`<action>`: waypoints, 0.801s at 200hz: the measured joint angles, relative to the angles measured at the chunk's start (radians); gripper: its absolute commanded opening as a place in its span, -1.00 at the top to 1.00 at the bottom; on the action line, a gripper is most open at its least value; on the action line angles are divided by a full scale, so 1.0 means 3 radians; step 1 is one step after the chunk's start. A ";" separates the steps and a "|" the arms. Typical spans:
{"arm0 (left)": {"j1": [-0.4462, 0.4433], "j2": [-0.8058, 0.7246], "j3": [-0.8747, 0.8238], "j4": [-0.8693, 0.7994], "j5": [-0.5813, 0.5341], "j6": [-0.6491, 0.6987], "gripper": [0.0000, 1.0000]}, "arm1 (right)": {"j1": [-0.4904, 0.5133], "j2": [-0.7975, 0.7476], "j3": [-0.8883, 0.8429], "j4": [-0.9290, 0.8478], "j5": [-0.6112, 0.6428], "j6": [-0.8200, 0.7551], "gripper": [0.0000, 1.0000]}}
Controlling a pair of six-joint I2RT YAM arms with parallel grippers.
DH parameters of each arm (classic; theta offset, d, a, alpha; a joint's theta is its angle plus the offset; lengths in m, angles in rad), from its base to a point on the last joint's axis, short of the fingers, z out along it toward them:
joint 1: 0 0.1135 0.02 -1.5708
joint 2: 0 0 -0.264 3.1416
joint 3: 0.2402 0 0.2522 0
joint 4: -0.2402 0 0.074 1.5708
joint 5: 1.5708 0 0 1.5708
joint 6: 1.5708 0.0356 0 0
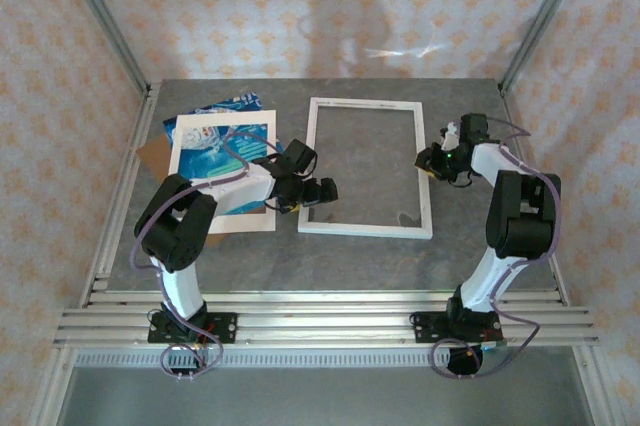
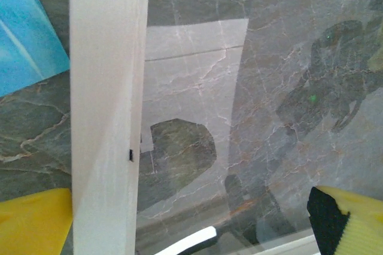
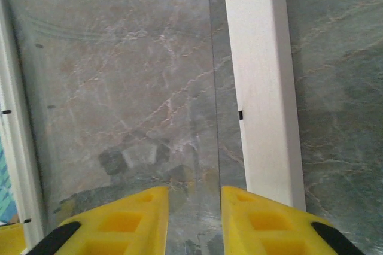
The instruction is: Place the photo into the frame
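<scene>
While the frame (image 1: 368, 231) lies flat at the middle of the table (image 1: 350, 266), the photo (image 1: 222, 149) rests to its left, at the picture's left side, under a cream mat (image 1: 240, 221). The left gripper (image 1: 325, 189) is spread wide, one finger on each side of the frame's left rail. The right gripper (image 1: 432, 160) hovers at the right rail, fingers narrowly parted over the glass edge.

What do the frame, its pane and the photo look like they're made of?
The frame looks like white-painted wood or composite, matte, with faint streaks along the moulding. The pane is clear glass or acrylic, glossy: it carries dark reflections and shows a hard edge. The photo seems to be thin printed paper lying flat; its sheen is unclear.
</scene>
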 measured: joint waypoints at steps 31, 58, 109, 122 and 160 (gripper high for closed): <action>0.0015 0.0001 0.0000 -0.0020 -0.0008 0.0000 -1.00 | 0.0000 -0.0001 0.0000 0.0019 -0.0086 0.0000 0.52; 0.0015 0.0010 0.0004 -0.0023 -0.0008 0.0000 -1.00 | 0.0000 0.0000 0.0000 0.0024 -0.0085 -0.0008 0.55; 0.0015 0.0033 0.0009 -0.0024 -0.0008 0.0001 -1.00 | 0.0000 0.0027 -0.0003 0.0029 -0.0084 -0.0051 0.55; 0.0017 0.0043 0.0023 -0.0041 -0.0009 0.0001 -1.00 | 0.0000 0.0053 -0.0006 0.0038 -0.0065 -0.0066 0.55; 0.0017 0.0047 0.0048 -0.0080 -0.0009 0.0003 -1.00 | 0.0000 0.0103 -0.0045 0.0064 0.0070 -0.0109 0.55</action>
